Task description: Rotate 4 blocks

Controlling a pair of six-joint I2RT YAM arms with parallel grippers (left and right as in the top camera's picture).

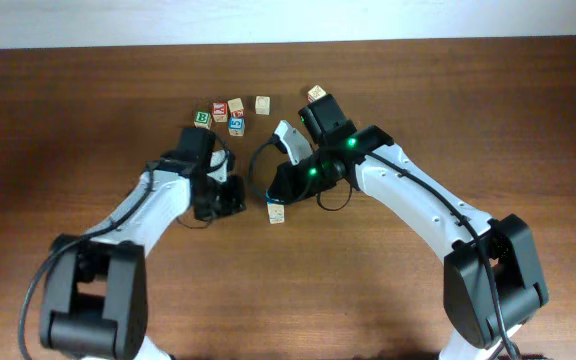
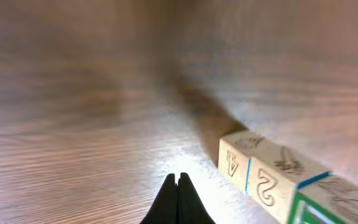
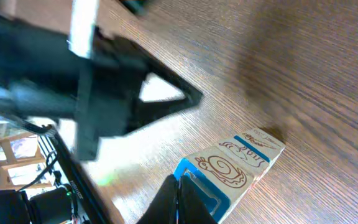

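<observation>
Four blocks [image 1: 276, 213] are to be turned; those we can see stand stacked in one tower on the worktop [image 1: 508, 110], largely hidden under the arms from above. The right end effector [image 3: 178, 194] is pinched shut over the tower's blue-framed top, and we cannot tell whether it touches. The left end effector [image 2: 178, 190], likewise pinched shut and holding nothing, sits just beside the tower's numbered side, apart from it. We judge the turn goes best with a low, slow push near one edge while the other tip steadies the opposite side, so the cubes pivot together instead of splaying. Beyond the tower, a cluster around a red-lettered cube [image 1: 236, 108] stands well apart, and the worktop's far edge lies further still, leaving ample swing room
</observation>
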